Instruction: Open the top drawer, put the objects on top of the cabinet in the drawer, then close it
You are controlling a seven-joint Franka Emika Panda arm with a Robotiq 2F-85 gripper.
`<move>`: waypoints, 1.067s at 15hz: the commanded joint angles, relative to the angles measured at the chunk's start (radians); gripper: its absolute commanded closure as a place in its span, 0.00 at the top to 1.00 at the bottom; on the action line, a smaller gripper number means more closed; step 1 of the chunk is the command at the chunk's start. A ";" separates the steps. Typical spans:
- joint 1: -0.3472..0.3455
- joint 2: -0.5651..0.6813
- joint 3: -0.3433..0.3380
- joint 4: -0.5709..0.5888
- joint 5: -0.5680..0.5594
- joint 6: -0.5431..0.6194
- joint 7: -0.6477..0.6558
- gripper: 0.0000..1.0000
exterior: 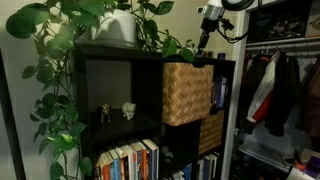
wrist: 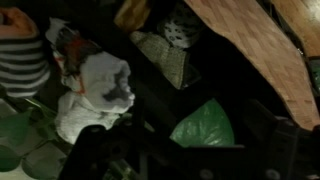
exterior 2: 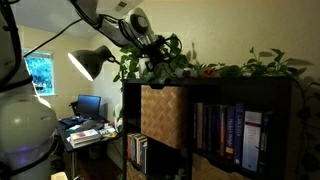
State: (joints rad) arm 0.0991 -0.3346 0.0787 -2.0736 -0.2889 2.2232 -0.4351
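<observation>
Prob. step 2, filling the opened drawer: gripper point(exterior: 205, 45), jaws fully apart w/ nothing held, hovers above wicker top drawer point(exterior: 188, 92); next, grasp object on cabinet top, put it in drawer.

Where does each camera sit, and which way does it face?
Exterior view: stands off the cabinet's front, angled across it; pincer above the wicker drawer.
Exterior view: near upper shelf height, looking about level at the front; arm and pincer show.
Wrist view: looks down past the wicker drawer; pincer unclear.
Shared: both exterior views show drawer and pincer.
</observation>
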 commanded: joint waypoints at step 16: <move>-0.043 0.127 -0.121 0.127 -0.034 0.076 -0.278 1.00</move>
State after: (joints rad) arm 0.0519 -0.2518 -0.0201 -1.9871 -0.3551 2.2784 -0.6252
